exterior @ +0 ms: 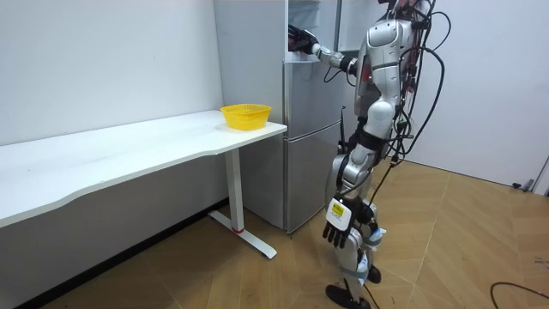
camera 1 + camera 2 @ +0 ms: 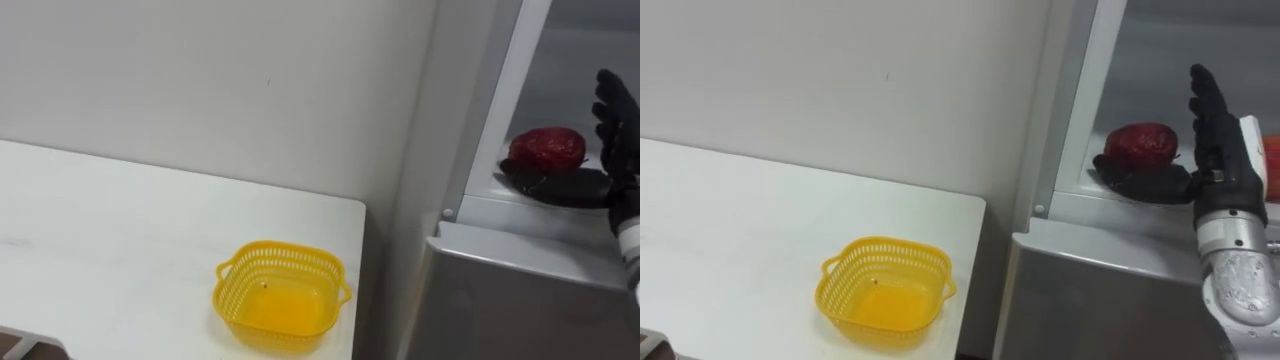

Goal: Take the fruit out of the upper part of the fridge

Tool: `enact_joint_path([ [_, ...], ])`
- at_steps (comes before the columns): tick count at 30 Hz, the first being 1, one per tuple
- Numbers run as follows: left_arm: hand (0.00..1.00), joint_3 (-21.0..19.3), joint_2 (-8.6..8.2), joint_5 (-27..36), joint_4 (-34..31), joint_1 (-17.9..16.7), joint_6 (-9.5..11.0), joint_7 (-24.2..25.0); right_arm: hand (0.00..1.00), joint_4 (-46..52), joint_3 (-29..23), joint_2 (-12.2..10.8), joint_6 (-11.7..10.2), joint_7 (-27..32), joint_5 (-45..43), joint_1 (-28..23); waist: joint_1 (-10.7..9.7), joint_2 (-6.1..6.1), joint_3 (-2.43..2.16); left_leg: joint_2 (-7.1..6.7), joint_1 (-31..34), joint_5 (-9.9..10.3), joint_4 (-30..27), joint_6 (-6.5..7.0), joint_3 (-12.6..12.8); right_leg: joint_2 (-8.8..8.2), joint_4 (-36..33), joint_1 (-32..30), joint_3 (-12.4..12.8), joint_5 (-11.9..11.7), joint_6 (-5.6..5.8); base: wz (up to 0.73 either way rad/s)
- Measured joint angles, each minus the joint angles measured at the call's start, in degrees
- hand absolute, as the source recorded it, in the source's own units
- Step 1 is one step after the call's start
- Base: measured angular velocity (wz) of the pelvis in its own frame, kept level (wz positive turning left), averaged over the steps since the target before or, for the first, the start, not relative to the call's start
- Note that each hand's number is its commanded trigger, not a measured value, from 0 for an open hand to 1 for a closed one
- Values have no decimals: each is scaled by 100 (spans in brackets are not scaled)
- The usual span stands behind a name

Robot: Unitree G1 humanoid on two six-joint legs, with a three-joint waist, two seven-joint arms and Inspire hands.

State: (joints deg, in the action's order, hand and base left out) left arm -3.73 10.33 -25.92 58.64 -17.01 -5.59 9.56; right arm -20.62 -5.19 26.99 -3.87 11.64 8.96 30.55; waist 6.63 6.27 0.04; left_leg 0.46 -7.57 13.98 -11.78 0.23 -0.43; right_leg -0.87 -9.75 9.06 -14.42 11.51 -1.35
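A dark red round fruit (image 2: 1140,143) lies on the shelf (image 2: 1080,197) of the open upper fridge compartment. My right hand (image 2: 1218,150) is inside the compartment just right of the fruit. Its fingers (image 2: 1202,100) point straight up, and its thumb (image 2: 1140,184) reaches left along the shelf under the fruit's front. The hand is open and holds nothing. In the left eye view the fruit (image 2: 547,148) sits left of that hand (image 2: 618,125). My left hand (image 1: 337,230) hangs relaxed beside my leg. I stand facing the fridge (image 1: 309,146).
A yellow plastic basket (image 2: 885,290) stands at the right end of the white table (image 2: 730,230), next to the fridge's side wall. The grey lower fridge door (image 2: 1090,300) is closed beneath the shelf. Something orange-red (image 2: 1272,160) peeks in at the right edge.
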Motion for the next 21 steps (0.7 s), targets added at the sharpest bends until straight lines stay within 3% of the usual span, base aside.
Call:
enact_joint_path([
  [6,0,1,69,53,-13,-4,-43,10,0,-604,198,161,24,-201,3,248,6,95,-11,-10,-20,-16,-15,4,-2,0,-15,33,6,-2,-3,0],
  [17,0,24,121,53,-12,25,-210,24,3,-738,203,186,45,-435,-16,310,-4,87,8,-13,5,-14,-45,5,-14,7,-39,20,6,-3,-4,0],
  [18,0,63,126,53,-13,36,-231,24,37,-736,220,193,74,-445,-16,318,-7,87,8,-14,5,-15,-44,5,-14,15,-40,23,10,-3,-4,0],
  [19,0,67,121,53,-13,59,-263,24,80,-737,226,204,94,-479,-26,322,-6,86,8,-15,5,-14,-43,5,-13,21,-41,22,15,-3,-4,0],
  [20,0,68,120,53,-13,65,-272,23,100,-737,230,215,101,-500,-31,323,-6,86,8,-15,5,-14,-42,5,-13,21,-42,21,17,-3,-4,0],
  [21,0,71,121,46,-14,66,-279,19,100,-753,237,237,105,-559,-31,329,-5,83,9,-15,3,-14,-42,5,-7,23,-44,23,20,-3,-4,0],
])
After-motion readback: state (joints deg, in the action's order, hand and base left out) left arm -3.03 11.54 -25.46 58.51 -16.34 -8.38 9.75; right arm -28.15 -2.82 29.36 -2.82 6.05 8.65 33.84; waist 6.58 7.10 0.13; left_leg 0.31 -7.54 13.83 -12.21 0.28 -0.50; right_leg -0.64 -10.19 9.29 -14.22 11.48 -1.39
